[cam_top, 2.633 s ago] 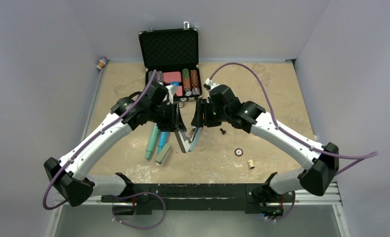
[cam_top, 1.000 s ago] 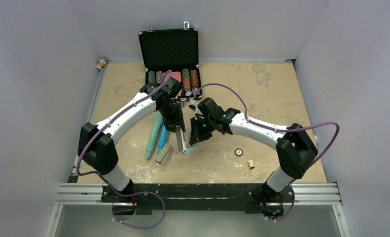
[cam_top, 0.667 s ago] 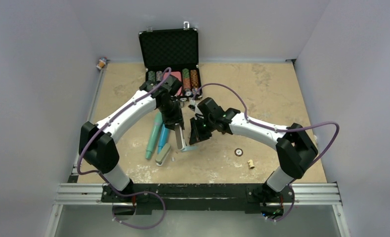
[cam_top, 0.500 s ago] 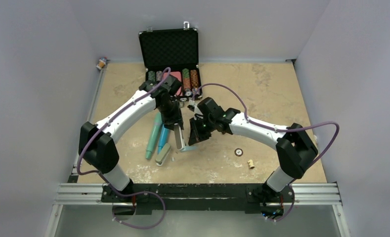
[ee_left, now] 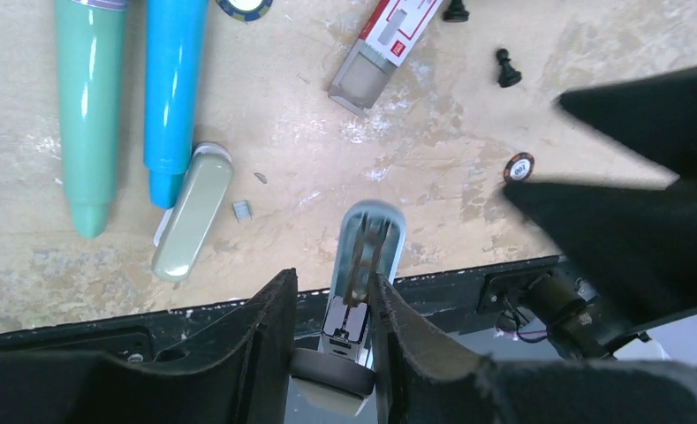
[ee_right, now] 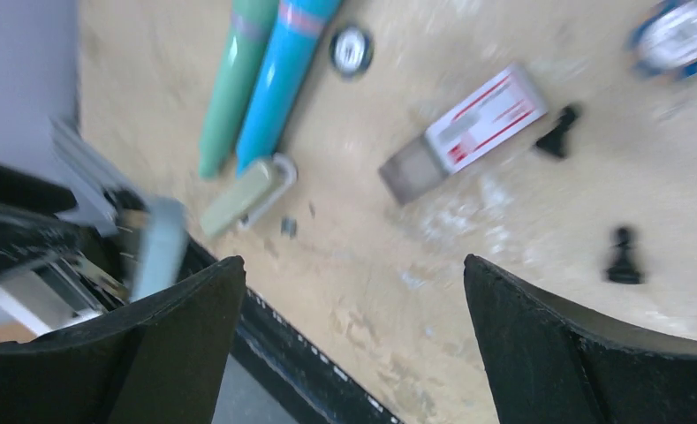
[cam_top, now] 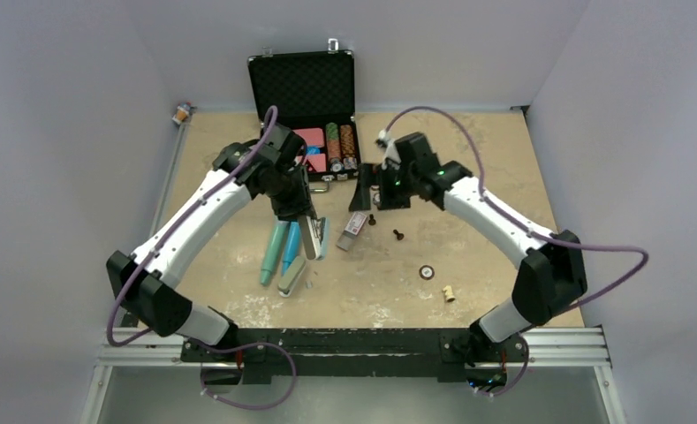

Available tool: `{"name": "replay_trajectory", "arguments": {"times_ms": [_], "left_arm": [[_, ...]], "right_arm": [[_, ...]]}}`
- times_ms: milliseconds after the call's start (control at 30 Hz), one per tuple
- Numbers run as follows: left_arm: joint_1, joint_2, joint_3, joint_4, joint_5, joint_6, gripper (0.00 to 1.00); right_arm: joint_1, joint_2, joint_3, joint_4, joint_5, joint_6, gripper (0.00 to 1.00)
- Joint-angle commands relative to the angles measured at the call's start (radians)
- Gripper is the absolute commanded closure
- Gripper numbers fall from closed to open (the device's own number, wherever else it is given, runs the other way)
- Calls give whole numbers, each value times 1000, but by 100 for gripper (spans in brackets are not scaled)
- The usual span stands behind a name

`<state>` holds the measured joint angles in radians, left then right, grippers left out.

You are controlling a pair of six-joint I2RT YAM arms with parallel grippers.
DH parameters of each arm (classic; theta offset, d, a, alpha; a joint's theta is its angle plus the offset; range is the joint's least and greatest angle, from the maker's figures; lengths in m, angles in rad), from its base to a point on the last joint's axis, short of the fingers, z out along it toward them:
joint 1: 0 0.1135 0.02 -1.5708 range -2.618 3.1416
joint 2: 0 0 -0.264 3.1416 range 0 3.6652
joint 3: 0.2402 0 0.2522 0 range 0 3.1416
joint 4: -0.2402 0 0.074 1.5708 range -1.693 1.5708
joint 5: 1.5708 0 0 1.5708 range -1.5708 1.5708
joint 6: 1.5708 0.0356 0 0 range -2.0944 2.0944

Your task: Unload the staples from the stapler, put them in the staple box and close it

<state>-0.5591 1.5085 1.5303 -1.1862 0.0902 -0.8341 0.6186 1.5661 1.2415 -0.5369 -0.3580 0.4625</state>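
Observation:
My left gripper (ee_left: 329, 276) is shut on a light-blue stapler (ee_left: 368, 252) and holds it above the table, nose pointing at the near edge. In the top view the gripper (cam_top: 309, 231) and the stapler (cam_top: 314, 238) are mid-table. The stapler also shows blurred in the right wrist view (ee_right: 159, 247). A tiny grey strip of staples (ee_left: 242, 210) lies on the table beside a sage-green stapler (ee_left: 192, 212); it shows in the right wrist view too (ee_right: 289, 227). My right gripper (ee_right: 353, 261) (cam_top: 362, 190) is open and empty, raised near the case.
A teal marker (cam_top: 271, 252) and a blue marker (cam_top: 290, 252) lie left of the sage stapler (cam_top: 291, 276). A red-white staple box (cam_top: 353, 226), two black pawns (cam_top: 397, 235), a poker chip (cam_top: 427, 272) and a small cream chess piece lie right. An open chip case (cam_top: 302, 84) stands at the back.
My right gripper has let go of the stapler and pulled back and up towards the case, uncovering the staple box. My left gripper has lifted the stapler slightly back and left.

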Motion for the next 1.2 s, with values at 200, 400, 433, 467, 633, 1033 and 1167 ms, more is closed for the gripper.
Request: {"name": "replay_trajectory", "arguments": {"times_ms": [200, 400, 433, 467, 633, 1033, 1167], "left_arm": [[15, -190, -19, 119, 39, 59, 100], [22, -263, -80, 355, 231, 16, 100], [21, -275, -90, 402, 258, 2, 100], [21, -282, -96, 441, 279, -10, 100], [21, -289, -87, 562, 367, -53, 100], [22, -286, -25, 722, 471, -157, 100], [21, -286, -25, 786, 474, -199, 100]], "right_arm": [[-168, -246, 30, 162, -321, 129, 1], [-167, -381, -120, 401, -502, 242, 1], [-168, -395, -132, 414, -512, 246, 1], [-168, -407, -146, 433, -527, 253, 1], [-166, -453, -179, 531, -579, 292, 2], [-157, -434, -95, 625, -626, 346, 5], [-142, -421, -80, 641, -631, 357, 8]]}}
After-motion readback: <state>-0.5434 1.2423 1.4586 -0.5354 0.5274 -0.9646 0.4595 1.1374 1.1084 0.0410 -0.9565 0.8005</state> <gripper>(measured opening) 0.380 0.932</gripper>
